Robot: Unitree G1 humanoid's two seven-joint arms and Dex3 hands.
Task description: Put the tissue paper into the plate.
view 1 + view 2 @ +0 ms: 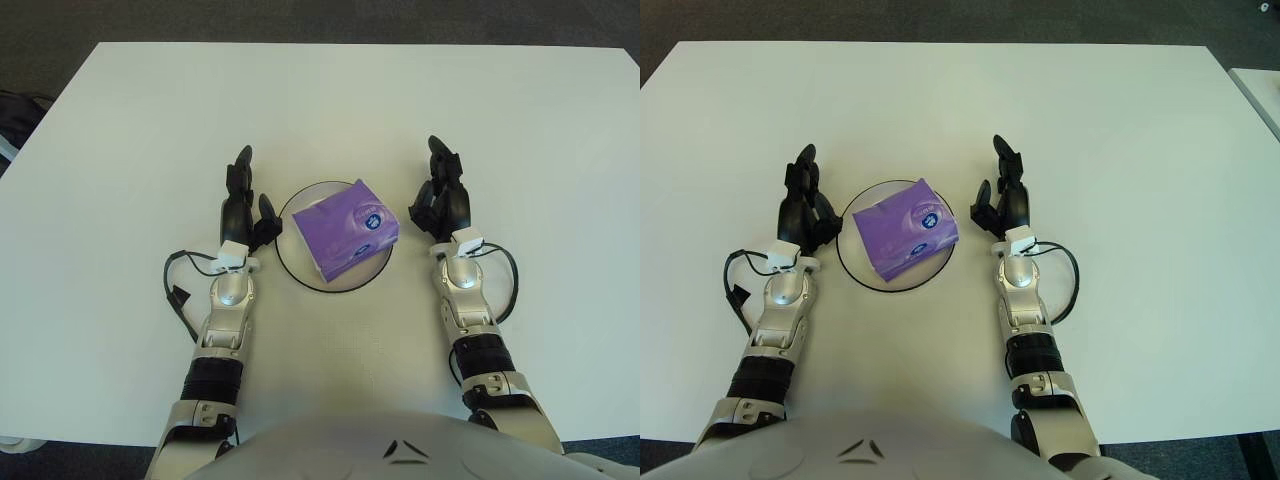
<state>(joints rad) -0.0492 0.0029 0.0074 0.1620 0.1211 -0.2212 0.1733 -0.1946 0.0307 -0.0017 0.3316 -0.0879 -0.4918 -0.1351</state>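
Tissue paper (pixel 345 230): one purple soft pack, seen lying in the plate (pixel 300 272), turned at an angle so that one corner points away from the robot. A small round blue and white mark is carried on the top face near the right-hand corner. The pack is covered by no hand and is touched by none.

Plate: one, round, pale with a thin dark rim, set on the bench (pixel 330 100) directly before the robot's torso and between the two hands. Most of its inside is taken up by the pack; a bare crescent is left visible along the near and left rim.

Left hand (pixel 243 205): black, shown just beside the plate's left rim, palm turned toward the plate. Its fingers are held spread and extended away from the robot, nothing being gripped. Whether the thumb touches the rim cannot be told.

Right hand (pixel 1002 200): black, shown near the plate's right side, apart from the rim, with bare bench between them. Its fingers are likewise extended and loosely parted, nothing being held.

Forearms: two, silver and black, each with a dark cable looped beside the wrist, laid out along the near part of the bench.

Bench: white, flat, bounded by dark floor (pixel 300 18) at the far edge.
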